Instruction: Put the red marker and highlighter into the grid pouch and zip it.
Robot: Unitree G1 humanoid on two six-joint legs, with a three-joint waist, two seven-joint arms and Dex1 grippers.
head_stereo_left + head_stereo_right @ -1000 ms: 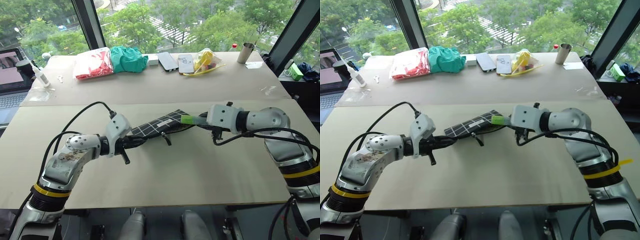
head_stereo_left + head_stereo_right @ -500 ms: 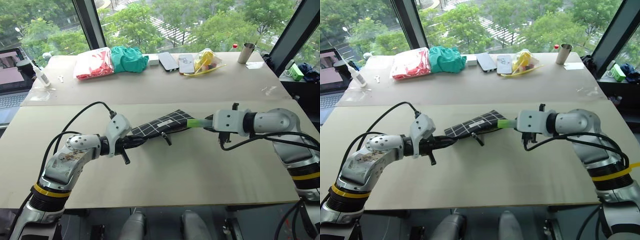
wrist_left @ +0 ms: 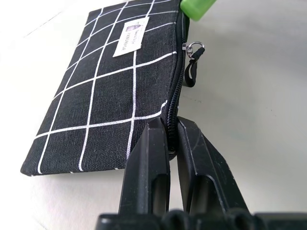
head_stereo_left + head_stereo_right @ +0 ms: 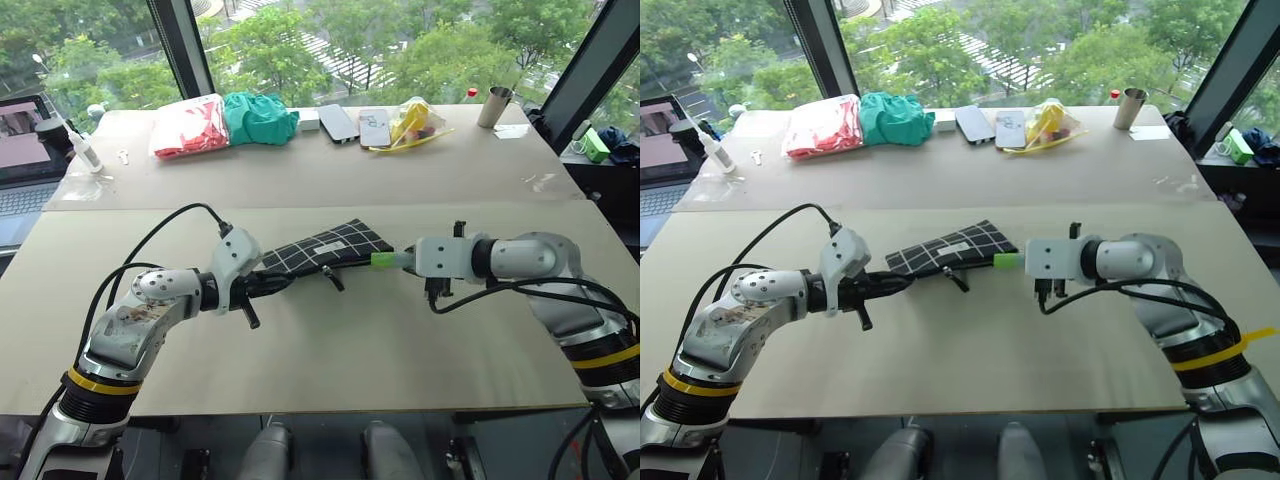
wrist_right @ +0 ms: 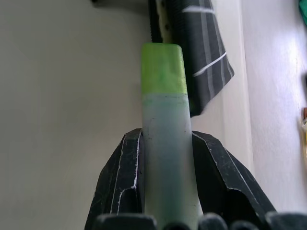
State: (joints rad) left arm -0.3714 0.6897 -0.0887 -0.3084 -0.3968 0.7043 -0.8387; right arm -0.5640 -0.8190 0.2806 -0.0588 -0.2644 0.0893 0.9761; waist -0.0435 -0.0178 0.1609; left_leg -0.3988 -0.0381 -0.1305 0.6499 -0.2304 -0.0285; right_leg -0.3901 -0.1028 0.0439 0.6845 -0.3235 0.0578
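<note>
My right claw [image 4: 402,260] has dropped w/ the highlighter [image 5: 165,129] clamped in it, tip now level w/ the pouch [image 4: 322,249] mouth, not yet inside. Left claw [image 3: 172,143] stays pinched on the zip edge (pouch lifted off worktop [image 4: 330,350]). Insertion's next, I reckon; red marker unseen.

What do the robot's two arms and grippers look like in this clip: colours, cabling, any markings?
Both arms are silver-grey metal with rounded joint housings and a yellow band near each upper arm. Loose black cables loop outside them. A white boxy wrist block precedes the left gripper and the right gripper. Each gripper has two black fingers; the right pair's edges look scuffed pale.
</note>
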